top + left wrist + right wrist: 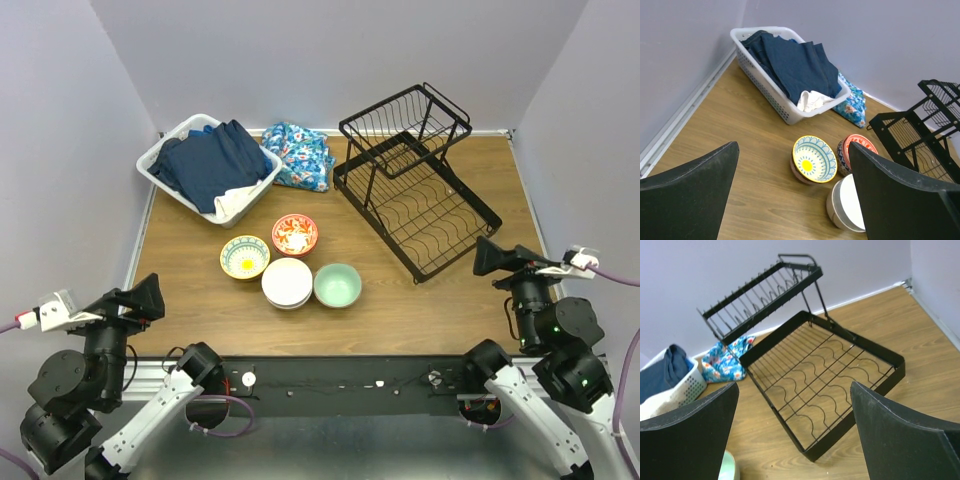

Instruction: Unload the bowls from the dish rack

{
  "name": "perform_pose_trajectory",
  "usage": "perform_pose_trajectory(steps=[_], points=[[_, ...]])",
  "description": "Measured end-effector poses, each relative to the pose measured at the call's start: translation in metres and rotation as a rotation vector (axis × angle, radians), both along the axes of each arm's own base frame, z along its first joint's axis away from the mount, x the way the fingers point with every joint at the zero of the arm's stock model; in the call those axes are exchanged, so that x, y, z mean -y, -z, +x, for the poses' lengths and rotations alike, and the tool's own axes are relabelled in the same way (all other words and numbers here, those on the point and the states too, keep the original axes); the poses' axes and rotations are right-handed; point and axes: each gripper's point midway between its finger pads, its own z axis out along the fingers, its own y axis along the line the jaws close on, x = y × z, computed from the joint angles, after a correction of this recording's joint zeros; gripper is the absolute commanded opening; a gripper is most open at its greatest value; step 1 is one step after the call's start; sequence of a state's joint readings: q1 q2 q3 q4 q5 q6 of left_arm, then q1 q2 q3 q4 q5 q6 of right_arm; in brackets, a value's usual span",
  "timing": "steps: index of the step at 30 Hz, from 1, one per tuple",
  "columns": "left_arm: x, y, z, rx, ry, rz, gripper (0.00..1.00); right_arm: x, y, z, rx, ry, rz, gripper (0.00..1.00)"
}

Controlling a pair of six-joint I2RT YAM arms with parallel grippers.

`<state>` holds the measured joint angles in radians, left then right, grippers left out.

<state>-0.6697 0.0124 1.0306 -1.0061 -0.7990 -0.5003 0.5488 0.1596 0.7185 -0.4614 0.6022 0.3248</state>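
The black wire dish rack [420,200] stands at the back right of the table, and no bowl shows in either tier [830,375]. Four groups of bowls sit on the wood left of it: yellow with a teal rim [245,257], red-orange floral [295,235], a white stack [287,282] and mint green [338,285]. My left gripper [150,298] hovers open near the front left corner, facing the yellow bowl [813,159] and white stack [847,205]. My right gripper [490,256] hangs open just in front of the rack's near corner. Both hold nothing.
A white laundry basket [165,150] with dark blue clothes stands at the back left. A blue floral cloth [300,152] lies between it and the rack. Walls close in the table on the left, back and right.
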Motion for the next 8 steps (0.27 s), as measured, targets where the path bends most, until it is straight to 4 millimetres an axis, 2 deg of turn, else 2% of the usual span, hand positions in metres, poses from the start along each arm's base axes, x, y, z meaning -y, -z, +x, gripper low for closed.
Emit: perform_pose_trajectory(steps=[8], points=[[-0.0068,0.0059,-0.0013,-0.020,-0.040,-0.009,0.99,-0.0103,0.0073,0.0024,-0.012,-0.050,-0.021,1.00]])
